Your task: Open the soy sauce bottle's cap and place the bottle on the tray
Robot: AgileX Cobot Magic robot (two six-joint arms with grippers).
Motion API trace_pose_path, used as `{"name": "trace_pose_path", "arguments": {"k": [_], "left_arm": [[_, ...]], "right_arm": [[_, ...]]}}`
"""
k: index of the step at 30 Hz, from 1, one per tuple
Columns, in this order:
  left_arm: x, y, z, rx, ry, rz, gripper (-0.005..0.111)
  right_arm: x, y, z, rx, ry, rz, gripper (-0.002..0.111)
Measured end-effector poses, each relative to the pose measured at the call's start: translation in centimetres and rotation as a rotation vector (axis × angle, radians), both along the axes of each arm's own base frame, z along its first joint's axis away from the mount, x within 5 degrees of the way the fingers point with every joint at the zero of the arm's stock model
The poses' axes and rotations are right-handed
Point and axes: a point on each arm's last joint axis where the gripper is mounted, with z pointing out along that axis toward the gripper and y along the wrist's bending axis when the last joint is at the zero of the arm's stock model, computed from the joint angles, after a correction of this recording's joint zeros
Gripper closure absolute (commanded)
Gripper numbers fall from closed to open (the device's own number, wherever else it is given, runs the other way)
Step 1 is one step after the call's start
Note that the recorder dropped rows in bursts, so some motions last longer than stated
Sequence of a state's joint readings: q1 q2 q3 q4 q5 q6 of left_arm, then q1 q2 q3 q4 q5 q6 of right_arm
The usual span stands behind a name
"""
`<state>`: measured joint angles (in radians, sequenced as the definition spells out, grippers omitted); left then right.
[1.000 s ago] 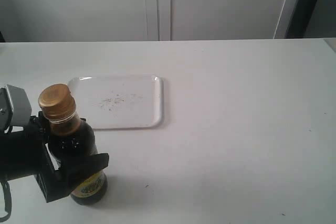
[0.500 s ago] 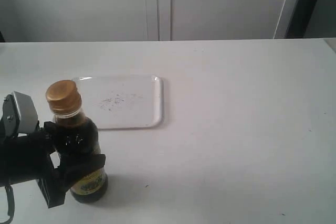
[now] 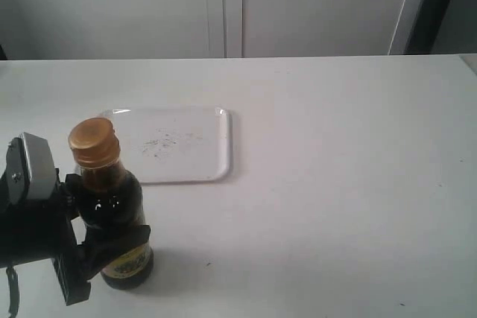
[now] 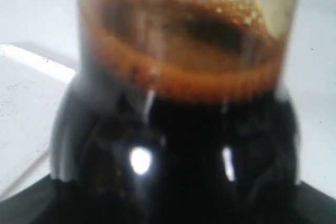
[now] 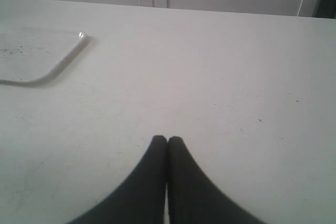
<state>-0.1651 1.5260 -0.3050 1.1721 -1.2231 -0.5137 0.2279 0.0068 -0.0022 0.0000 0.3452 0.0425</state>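
Note:
The soy sauce bottle point(image 3: 112, 206) stands near the table's front left, with its dark liquid reaching up into the neck. Its golden-brown cap point(image 3: 94, 141) is closed. My left gripper point(image 3: 104, 247) is shut on the bottle's lower body, just above the yellow label. In the left wrist view the bottle point(image 4: 184, 145) fills the frame, with a foamy brown liquid line near the neck. The white tray point(image 3: 175, 147) lies behind the bottle, with nothing on it but faint specks. My right gripper point(image 5: 167, 141) is shut on nothing, low over bare table, and does not show in the exterior view.
A white table point(image 3: 350, 184) stretches to the right of the tray. White cabinet doors point(image 3: 223, 5) stand behind its far edge. A corner of the tray point(image 5: 39, 59) appears in the right wrist view.
The bottle's top has swung right and it now stands more upright, its base staying in place. My left gripper sank a little lower with it.

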Motion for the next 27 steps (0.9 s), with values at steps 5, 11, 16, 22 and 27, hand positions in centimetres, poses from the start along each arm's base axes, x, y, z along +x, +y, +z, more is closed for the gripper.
{"name": "trace_pose_path", "arguments": {"k": [5,11,16,22,27], "left_arm": [[0.0,0.0,0.0,0.005,-0.009,-0.003,0.107],[0.0,0.0,0.0,0.006,-0.011,-0.005,0.107],[0.0,0.0,0.0,0.006,-0.012,-0.005,0.107],[0.0,0.0,0.0,0.007,-0.013,-0.006,0.107],[0.0,0.0,0.0,0.007,-0.013,-0.006,0.107]], "right_arm": [[0.0,0.0,0.0,0.000,0.000,0.000,0.108],[0.2,-0.1,0.6,-0.072,-0.085,0.007,0.108],[0.3,0.1,2.6,-0.019,-0.297,0.008,0.108],[0.1,0.0,4.5,0.231,-0.457,-0.003,0.108],[-0.2,-0.1,5.7,0.301,-0.533,0.003,0.108]]}}
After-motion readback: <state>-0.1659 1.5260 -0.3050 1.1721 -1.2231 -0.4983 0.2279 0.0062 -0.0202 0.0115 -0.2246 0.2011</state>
